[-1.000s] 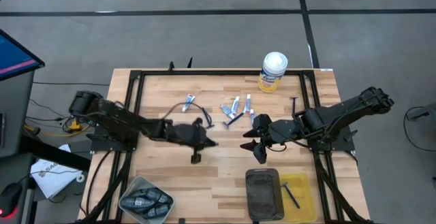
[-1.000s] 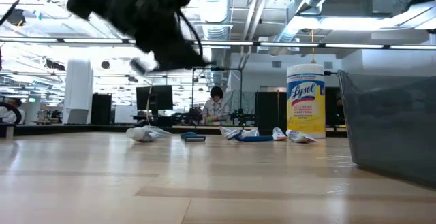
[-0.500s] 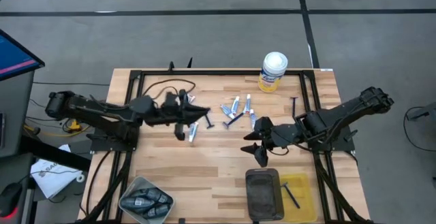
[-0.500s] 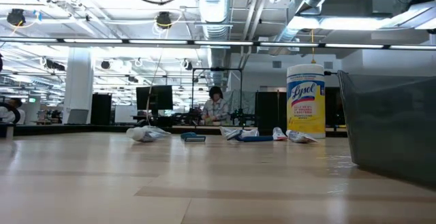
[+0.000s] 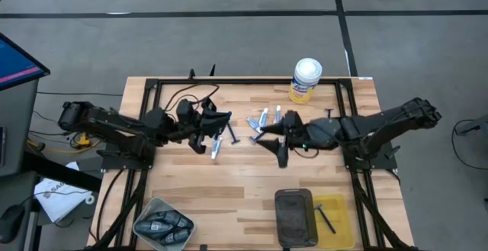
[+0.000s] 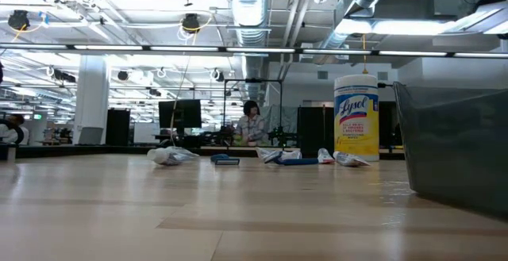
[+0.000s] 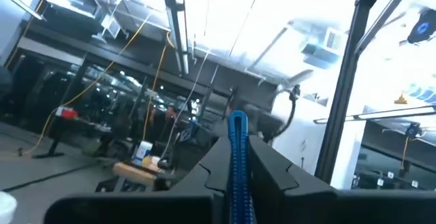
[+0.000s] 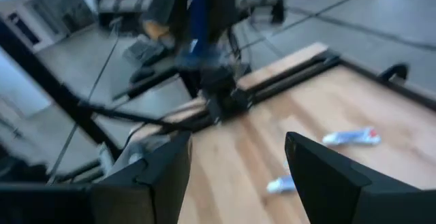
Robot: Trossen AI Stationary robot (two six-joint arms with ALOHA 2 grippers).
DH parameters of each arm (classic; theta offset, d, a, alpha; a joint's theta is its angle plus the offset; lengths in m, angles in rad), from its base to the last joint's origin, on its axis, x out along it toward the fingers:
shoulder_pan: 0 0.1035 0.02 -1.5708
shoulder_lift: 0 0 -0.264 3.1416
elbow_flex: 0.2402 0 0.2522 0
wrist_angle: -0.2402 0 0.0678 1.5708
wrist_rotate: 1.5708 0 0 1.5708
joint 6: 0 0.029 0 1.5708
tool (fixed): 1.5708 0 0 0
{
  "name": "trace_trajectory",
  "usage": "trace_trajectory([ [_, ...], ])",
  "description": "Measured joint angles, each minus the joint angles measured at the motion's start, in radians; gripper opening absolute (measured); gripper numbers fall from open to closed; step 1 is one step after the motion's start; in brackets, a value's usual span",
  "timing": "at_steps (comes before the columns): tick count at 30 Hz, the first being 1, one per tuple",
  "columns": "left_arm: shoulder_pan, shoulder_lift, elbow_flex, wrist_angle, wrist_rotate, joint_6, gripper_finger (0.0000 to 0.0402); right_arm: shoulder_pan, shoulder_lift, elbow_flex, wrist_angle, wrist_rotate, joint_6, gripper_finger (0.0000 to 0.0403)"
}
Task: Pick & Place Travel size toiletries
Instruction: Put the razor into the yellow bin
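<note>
Since half a second ago, the right gripper (image 5: 276,143) has swung over the scattered small white tubes (image 5: 263,119), jaws wide apart and empty. Left gripper (image 5: 216,121) is clamped tight on a slim dark blue razor (image 7: 236,157), raised above the wooden table (image 5: 244,186).

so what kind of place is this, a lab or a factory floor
Most likely a robotics lab in an open industrial-style hall. Bare ducts and pipes run overhead, a person sits at workstations in the background, and the wooden table carries two mounted arms.
</note>
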Motion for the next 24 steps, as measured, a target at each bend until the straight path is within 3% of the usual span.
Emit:
trace_trajectory([
  [10, 0.000, 0.164, 0.164, 0.031, 0.052, 0.022, 0.0020, -0.082, 0.000, 0.000, 0.095, -0.009, -0.052, 0.0240],
  [24, 0.017, 0.321, 0.321, 0.031, 0.090, 0.029, 0.0020, -0.061, 0.000, 0.000, 0.101, -0.057, -0.054, 0.0240],
])
